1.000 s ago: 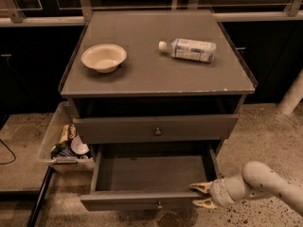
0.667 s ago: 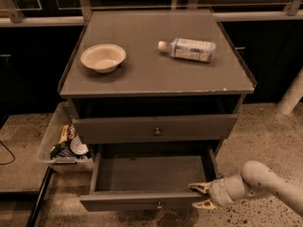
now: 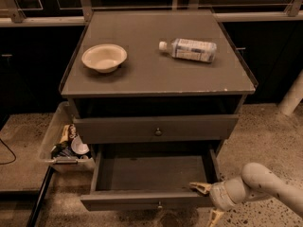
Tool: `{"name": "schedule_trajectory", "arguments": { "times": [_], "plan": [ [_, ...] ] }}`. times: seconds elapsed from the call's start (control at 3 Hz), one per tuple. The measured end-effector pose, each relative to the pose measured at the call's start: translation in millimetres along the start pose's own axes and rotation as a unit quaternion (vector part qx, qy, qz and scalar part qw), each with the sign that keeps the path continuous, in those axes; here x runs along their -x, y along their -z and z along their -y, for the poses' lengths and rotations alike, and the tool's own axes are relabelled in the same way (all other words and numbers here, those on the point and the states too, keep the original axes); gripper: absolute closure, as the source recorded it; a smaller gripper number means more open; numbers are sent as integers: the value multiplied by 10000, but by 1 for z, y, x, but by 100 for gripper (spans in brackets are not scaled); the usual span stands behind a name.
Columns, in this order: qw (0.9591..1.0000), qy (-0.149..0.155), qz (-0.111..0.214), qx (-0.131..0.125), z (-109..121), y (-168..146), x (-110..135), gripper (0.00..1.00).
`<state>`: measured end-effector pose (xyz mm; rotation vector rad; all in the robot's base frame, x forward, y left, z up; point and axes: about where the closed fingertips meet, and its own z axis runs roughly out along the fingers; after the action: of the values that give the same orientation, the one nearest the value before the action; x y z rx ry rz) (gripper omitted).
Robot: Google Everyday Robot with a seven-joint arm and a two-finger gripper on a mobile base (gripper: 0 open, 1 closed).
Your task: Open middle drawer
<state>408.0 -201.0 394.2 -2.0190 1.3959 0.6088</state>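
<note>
The middle drawer (image 3: 151, 174) stands pulled out below the upper drawer front, showing its shallow grey tray, which has nothing in it. Its front panel (image 3: 142, 201) with a small round knob (image 3: 160, 205) is nearest to me. My gripper (image 3: 206, 202) is at the right front corner of this drawer, on a pale arm coming in from the lower right. Its fingers are spread apart: one yellowish fingertip (image 3: 198, 187) lies at the drawer's right front corner and the other points down outside the front panel. It holds nothing.
The wider upper drawer front (image 3: 156, 129) with its knob is closed. On the cabinet top are a cream bowl (image 3: 104, 57) and a lying plastic bottle (image 3: 190, 49). A clear bin of clutter (image 3: 64, 143) sits on the floor at the left. A white post (image 3: 292, 97) stands at the right.
</note>
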Motion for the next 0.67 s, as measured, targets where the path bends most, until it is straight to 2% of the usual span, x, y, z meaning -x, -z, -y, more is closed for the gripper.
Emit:
{"name": "schedule_trajectory", "arguments": {
  "times": [0.33, 0.67],
  "plan": [
    [10000, 0, 0, 0, 0, 1, 1, 36],
    [10000, -12, -22, 42, -10, 3, 4, 59]
  ]
}}
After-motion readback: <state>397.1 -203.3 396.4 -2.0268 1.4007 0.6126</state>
